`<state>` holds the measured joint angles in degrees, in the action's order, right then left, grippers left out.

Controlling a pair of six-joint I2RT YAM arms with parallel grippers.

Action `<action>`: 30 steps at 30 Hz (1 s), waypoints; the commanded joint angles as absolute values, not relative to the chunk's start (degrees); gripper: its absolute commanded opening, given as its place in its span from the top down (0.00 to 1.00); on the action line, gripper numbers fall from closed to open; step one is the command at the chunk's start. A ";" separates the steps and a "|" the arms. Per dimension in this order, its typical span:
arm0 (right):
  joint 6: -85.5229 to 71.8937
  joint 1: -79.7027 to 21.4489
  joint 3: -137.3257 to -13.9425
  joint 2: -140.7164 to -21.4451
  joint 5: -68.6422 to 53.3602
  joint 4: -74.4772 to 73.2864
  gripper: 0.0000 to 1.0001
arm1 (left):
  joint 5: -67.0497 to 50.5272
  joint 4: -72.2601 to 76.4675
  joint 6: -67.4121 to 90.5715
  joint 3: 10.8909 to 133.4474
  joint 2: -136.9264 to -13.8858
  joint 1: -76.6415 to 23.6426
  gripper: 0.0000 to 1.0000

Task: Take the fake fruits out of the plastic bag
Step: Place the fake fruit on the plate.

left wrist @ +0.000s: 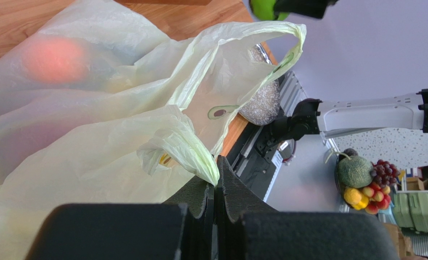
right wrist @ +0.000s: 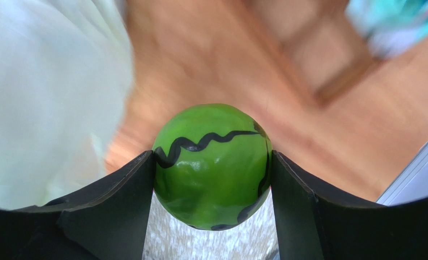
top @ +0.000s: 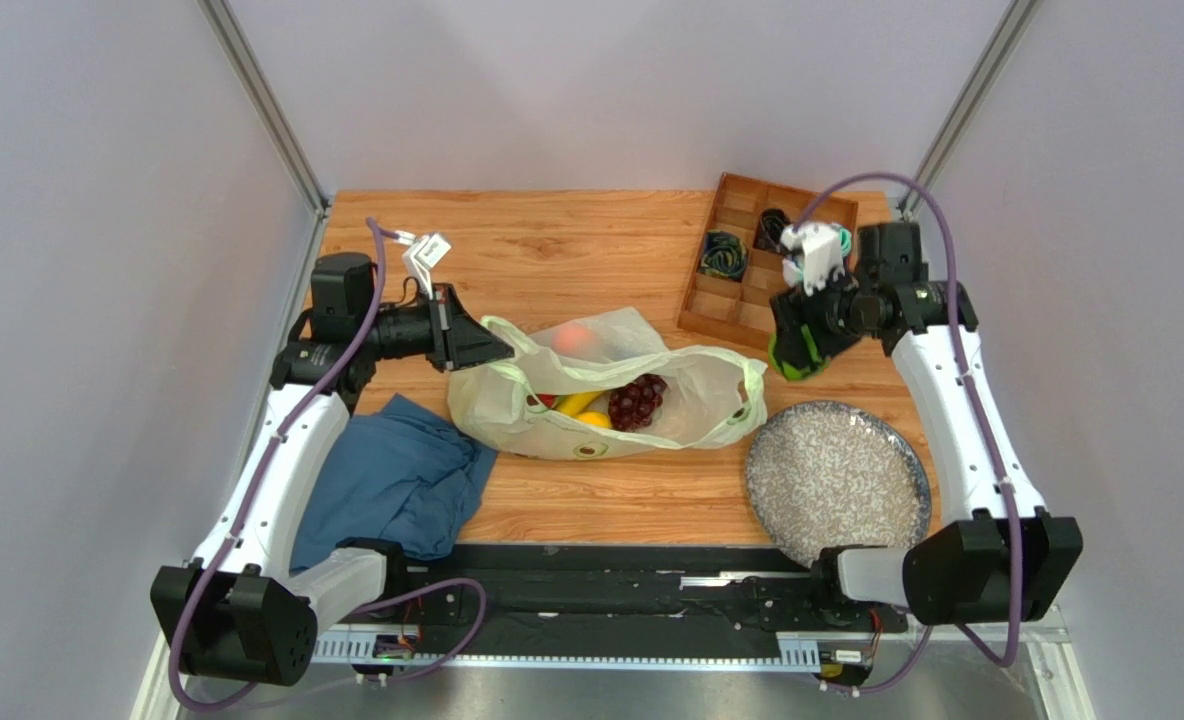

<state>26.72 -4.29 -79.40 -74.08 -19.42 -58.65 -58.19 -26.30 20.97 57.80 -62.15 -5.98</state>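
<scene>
Right gripper (top: 806, 338) clamps a green striped fruit (right wrist: 211, 162), held outside the bag (top: 703, 405). Left gripper (left wrist: 216, 197), jaws pressed together, pinches the bag's rim. Grapes (top: 637, 402), banana (top: 576, 402) and orange (top: 571, 339) lie inside; most work left.

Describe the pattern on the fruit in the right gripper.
Glossy green fruit with wavy black stripes; right wrist view shows it best.

You have the plastic bag (top: 613, 393) at the middle of the table (top: 553, 240), grapes (top: 637, 401) and bananas (top: 580, 405) inside. The cloth (top: 395, 480) lies at the near left edge, the plate (top: 836, 480) at the near right, and the tray (top: 748, 263) at the far right corner. The fruit (right wrist: 212, 168) in the right gripper (right wrist: 212, 154) sits between bag and tray.
</scene>
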 commanded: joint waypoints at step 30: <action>20.31 -7.18 -79.68 -67.06 -31.55 -50.46 0.03 | -57.66 -27.34 19.07 54.77 -57.75 -6.15 1.00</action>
